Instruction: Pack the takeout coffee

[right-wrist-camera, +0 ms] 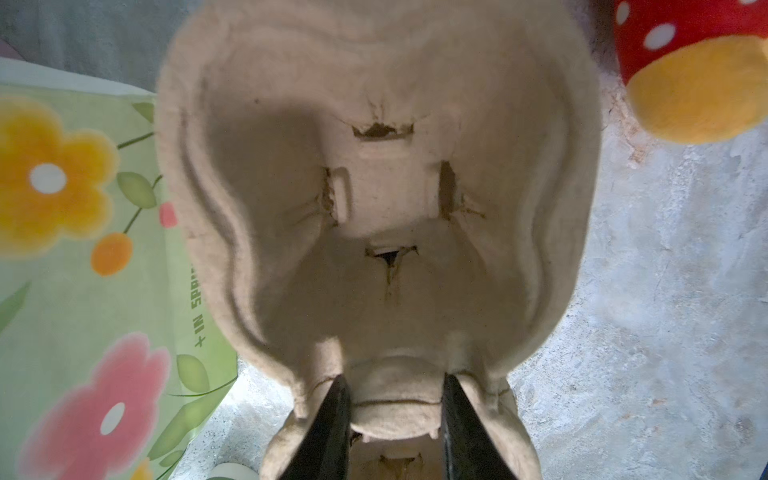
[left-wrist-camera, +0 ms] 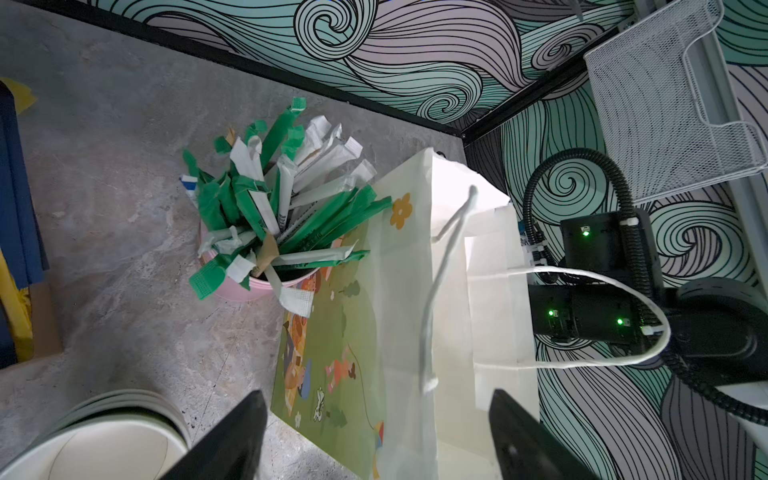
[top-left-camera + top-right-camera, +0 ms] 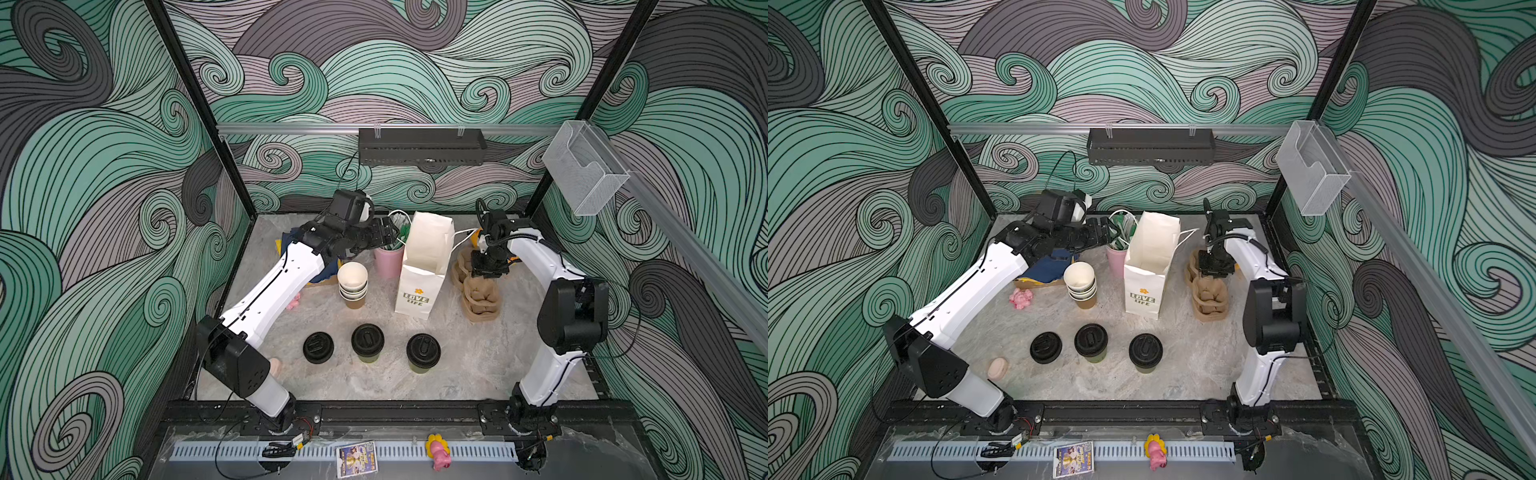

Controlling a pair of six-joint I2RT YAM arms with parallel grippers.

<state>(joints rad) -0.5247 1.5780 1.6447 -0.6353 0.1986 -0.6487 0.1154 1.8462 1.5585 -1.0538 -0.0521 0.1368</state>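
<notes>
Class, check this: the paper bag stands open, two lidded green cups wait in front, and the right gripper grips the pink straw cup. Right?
One slip: the right gripper grips the pulp cup carrier, not the pink straw cup, as the right wrist view shows. The bag and cups are as stated.

Two small olive-green paper cups stand upright on the grey marbled surface (image 3: 478, 365), toward its front edge, side by side but well apart. In both top views the left-hand cup (image 3: 368, 356) (image 3: 1092, 356) sits slightly farther back than the right-hand cup (image 3: 422, 368) (image 3: 1144, 368). Each is closed with a round black plastic sip lid (image 3: 368, 338) (image 3: 423, 350) that is wider than the cup and hides most of it from above. Only a band of green wall shows below each rim. Each lid has a raised oval mark on top.
</notes>
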